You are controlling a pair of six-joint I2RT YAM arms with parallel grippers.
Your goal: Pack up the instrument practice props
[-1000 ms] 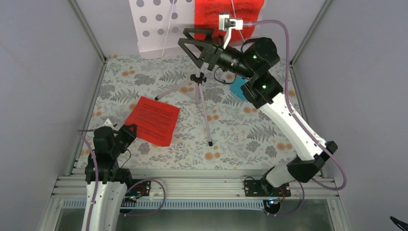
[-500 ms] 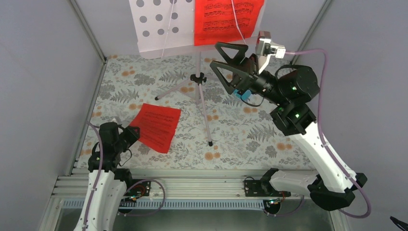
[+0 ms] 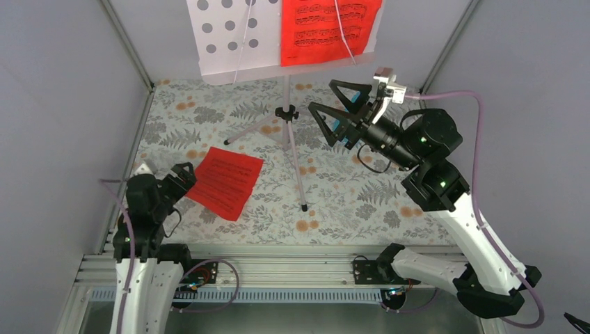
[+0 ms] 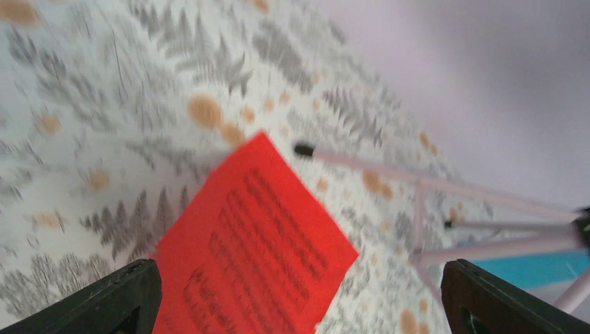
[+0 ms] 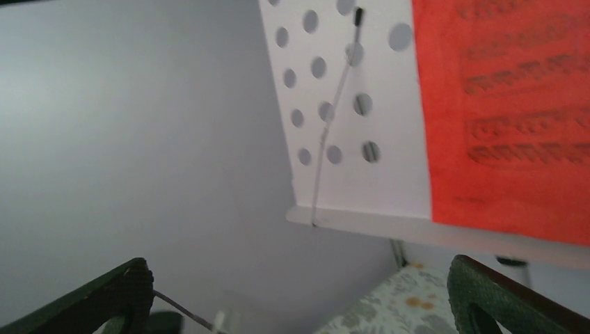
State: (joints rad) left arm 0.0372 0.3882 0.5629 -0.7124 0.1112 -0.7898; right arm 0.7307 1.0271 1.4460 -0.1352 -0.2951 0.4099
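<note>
Jaws of the left gripper (image 3: pixel 182 179), lower left, are standing spread just beside a red sheet (image 3: pixel 226 182) lying flat on the table (image 3: pixel 348 202). At centre the stand (image 3: pixel 286 113) is standing upright, carrying a second sheet (image 3: pixel 328 28) at the top. Right of it, the right gripper (image 3: pixel 320 94) is hovering with jaws spread and empty, partly hiding the metronome (image 4: pixel 536 269).

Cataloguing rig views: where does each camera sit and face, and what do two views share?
Top external: above and behind the bases, looking down on the table; left arm and right arm show.
Left wrist: facing across the table at the loose red sheet and tripod legs; open left end effector frames it.
Right wrist: tilted up at the perforated desk and second red sheet; open right end effector shows.
Shared: top and left wrist both show the loose sheet.
</note>
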